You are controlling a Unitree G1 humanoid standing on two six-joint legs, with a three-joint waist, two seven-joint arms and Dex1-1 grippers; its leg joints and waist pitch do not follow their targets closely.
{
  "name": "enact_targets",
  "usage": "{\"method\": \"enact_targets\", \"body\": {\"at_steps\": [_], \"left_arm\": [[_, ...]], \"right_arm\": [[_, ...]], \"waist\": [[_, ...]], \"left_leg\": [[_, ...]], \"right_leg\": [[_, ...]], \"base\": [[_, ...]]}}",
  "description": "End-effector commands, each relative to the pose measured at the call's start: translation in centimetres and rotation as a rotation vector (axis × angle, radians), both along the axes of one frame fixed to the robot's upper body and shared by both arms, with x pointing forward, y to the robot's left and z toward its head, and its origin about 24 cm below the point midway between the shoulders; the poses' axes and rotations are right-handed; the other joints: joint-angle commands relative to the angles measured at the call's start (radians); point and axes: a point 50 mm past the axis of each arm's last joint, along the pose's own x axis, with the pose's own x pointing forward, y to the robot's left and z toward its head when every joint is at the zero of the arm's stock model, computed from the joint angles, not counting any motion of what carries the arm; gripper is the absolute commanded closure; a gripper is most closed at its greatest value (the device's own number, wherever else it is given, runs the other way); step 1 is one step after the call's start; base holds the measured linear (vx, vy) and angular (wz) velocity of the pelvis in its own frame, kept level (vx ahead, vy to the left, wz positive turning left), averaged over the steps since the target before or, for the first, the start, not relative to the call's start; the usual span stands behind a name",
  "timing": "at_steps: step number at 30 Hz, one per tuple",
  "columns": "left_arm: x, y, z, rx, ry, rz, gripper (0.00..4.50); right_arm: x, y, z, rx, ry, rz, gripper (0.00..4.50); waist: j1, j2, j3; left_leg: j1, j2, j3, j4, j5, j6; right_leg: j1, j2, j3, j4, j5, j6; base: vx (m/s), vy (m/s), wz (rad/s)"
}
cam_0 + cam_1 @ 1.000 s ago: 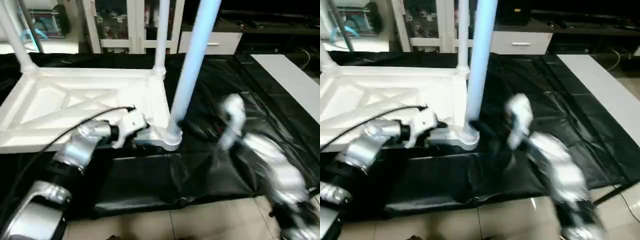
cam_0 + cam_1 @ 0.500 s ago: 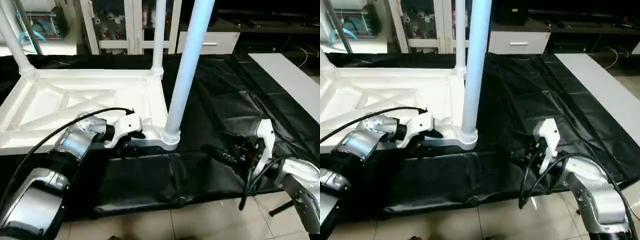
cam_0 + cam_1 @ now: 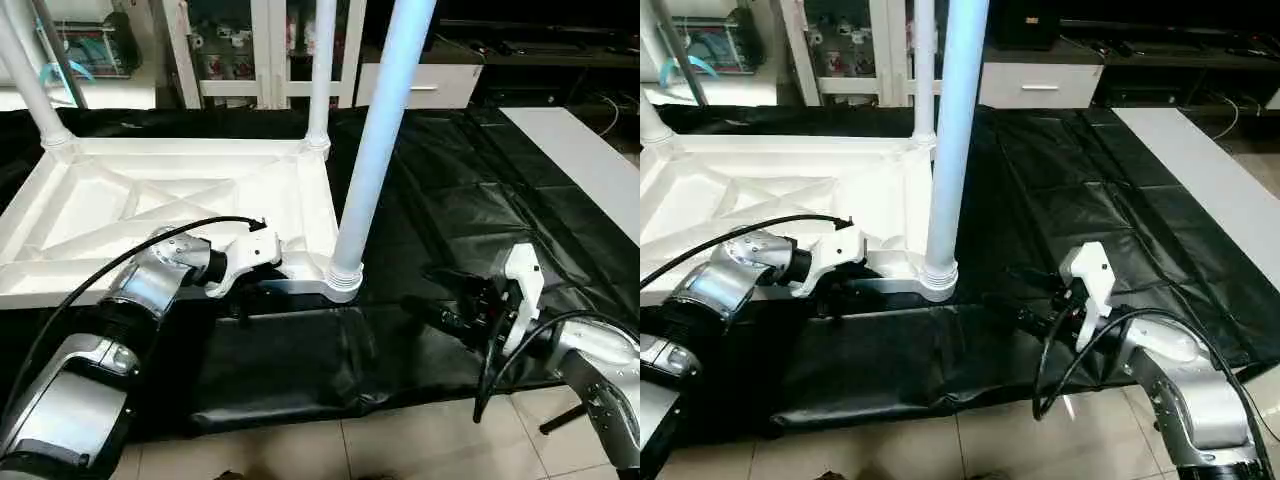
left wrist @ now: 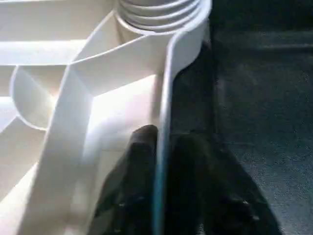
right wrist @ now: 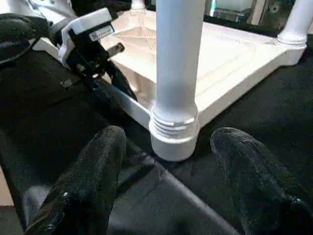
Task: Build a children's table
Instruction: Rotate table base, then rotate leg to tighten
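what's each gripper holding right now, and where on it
The left gripper pinches the raised rim of the upturned tabletop, near the corner socket with the nearest leg. The right gripper is open and holds nothing.

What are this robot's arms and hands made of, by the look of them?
Both forearms are rounded silver metal shells. Each ends in a white plastic block carrying two black fingers: the left gripper and right gripper. A thin black cable loops along the left arm; more black cables hang by the right wrist.

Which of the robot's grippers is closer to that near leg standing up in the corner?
Left. The left gripper pinches the tabletop rim right beside the near leg's socket. The right gripper hangs open over the black cloth, apart from the leg.
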Motion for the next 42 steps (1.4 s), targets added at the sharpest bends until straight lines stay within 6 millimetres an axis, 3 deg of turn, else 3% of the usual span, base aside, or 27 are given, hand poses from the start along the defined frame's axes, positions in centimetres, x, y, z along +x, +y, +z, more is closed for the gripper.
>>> {"method": "enact_targets", "body": {"at_steps": [1,3,6,11,17,19,20,21,25,27,29,30,33,42], "left_arm": [[0.2,-1.0,0.4,-0.014,-0.013,-0.042,3.62],[0.3,-1.3,0.5,-0.023,-0.014,-0.055,3.95],[0.2,-1.3,0.3,0.01,-0.011,-0.076,4.08],[-0.3,-1.8,-0.6,0.047,0.004,-0.119,4.47],[-2.0,-2.7,-2.7,0.088,0.037,-0.195,4.47],[-2.4,-2.9,-3.4,0.114,0.031,-0.198,4.47],[-2.5,-3.0,-3.7,0.118,0.025,-0.192,4.47],[-2.6,-3.2,-3.8,0.104,0.03,-0.17,4.47],[-2.8,-4.6,-3.5,-0.031,0.055,-0.068,4.47],[-3.1,-6.1,-2.7,-0.173,0.066,-0.039,4.47],[-3.6,-6.7,-2.6,-0.193,0.056,-0.071,4.47],[-3.8,-6.9,-2.7,-0.197,0.052,-0.083,4.47],[-4.6,-7.3,-3.2,-0.174,0.099,-0.123,4.47],[-4.9,-6.9,-3.6,-0.065,0.085,-0.182,4.5]], "right_arm": [[0.2,0.0,0.2,-0.007,-0.008,-0.004,1.37],[0.2,0.0,0.1,-0.01,-0.007,-0.002,1.37],[0.2,0.0,0.1,-0.012,-0.007,-0.002,1.37],[0.2,-0.3,0.0,-0.021,-0.009,-0.025,1.37],[0.9,-1.4,-0.5,-0.075,-0.008,-0.13,1.37],[1.0,-1.8,-0.6,-0.085,-0.008,-0.157,1.37],[1.1,-1.9,-0.6,-0.091,-0.005,-0.167,1.37],[1.1,-2.1,-0.6,-0.093,-0.002,-0.174,1.37],[1.3,-2.5,-0.8,-0.11,0.018,-0.199,1.37],[1.3,-2.7,-1.0,-0.123,0.022,-0.192,1.37],[1.4,-2.7,-1.0,-0.122,0.024,-0.172,1.37],[1.4,-2.7,-1.0,-0.119,0.026,-0.151,1.37],[1.1,-2.8,-1.3,-0.118,0.06,-0.034,1.37],[2.2,-3.8,-1.9,-0.187,0.098,0.065,0.52]], "waist": [[0.006,0.004,-0.071],[0.014,0.005,-0.071],[0.021,0.008,-0.071],[0.023,0.011,-0.072],[0.021,0.01,-0.068],[0.019,0.012,-0.061],[0.018,0.01,-0.059],[0.018,0.012,-0.06],[0.015,0.013,-0.063],[0.015,0.008,-0.064],[0.014,0.01,-0.066],[0.016,0.004,-0.066],[0.014,0.001,-0.064],[0.012,-0.003,-0.064]], "left_leg": [[0.012,0.026,-0.014,-0.072,-0.203,0.039],[0.013,0.027,-0.013,-0.072,-0.201,0.041],[0.015,0.028,-0.014,-0.073,-0.206,0.034],[0.015,0.028,-0.014,-0.074,-0.206,0.027],[0.016,0.028,-0.014,-0.076,-0.236,0.019],[0.022,0.029,-0.015,-0.081,-0.278,0.016],[0.029,0.027,-0.016,-0.082,-0.322,0.011],[0.031,0.028,-0.018,-0.083,-0.327,0.009],[0.033,0.032,-0.018,-0.084,-0.319,0.004],[0.027,0.03,-0.017,-0.082,-0.3,0.017],[0.024,0.031,-0.016,-0.082,-0.282,0.028],[0.028,0.028,-0.013,-0.079,-0.291,0.037],[0.02,0.029,-0.017,-0.081,-0.289,0.046],[0.021,0.029,-0.014,-0.078,-0.254,0.059]], "right_leg": [[0.061,-0.051,0.039,-0.064,-0.222,-0.201],[0.061,-0.051,0.039,-0.065,-0.218,-0.202],[0.061,-0.052,0.04,-0.064,-0.225,-0.196],[0.062,-0.052,0.039,-0.063,-0.205,-0.199],[0.063,-0.053,0.039,-0.069,-0.245,-0.2],[0.06,-0.054,0.037,-0.08,-0.327,-0.18],[0.058,-0.054,0.036,-0.091,-0.414,-0.152],[0.059,-0.056,0.036,-0.091,-0.428,-0.146],[0.058,-0.058,0.038,-0.09,-0.438,-0.147],[0.059,-0.055,0.038,-0.089,-0.414,-0.157],[0.058,-0.053,0.038,-0.088,-0.379,-0.161],[0.054,-0.052,0.038,-0.091,-0.391,-0.156],[0.06,-0.056,0.037,-0.093,-0.439,-0.133],[0.056,-0.055,0.038,-0.091,-0.42,-0.142]], "base": [[0.0,0.0,0.0],[0.0,0.0,0.0],[0.0,0.0,0.0],[0.0,0.0,0.0],[0.0,0.0,0.0],[0.0,0.0,0.0],[0.0,0.0,0.0],[0.0,0.0,0.0],[0.0,0.0,0.0],[0.0,0.0,0.0],[0.0,0.0,0.0],[0.0,0.0,0.0],[0.0,0.0,0.0],[0.0,0.0,0.0]]}}
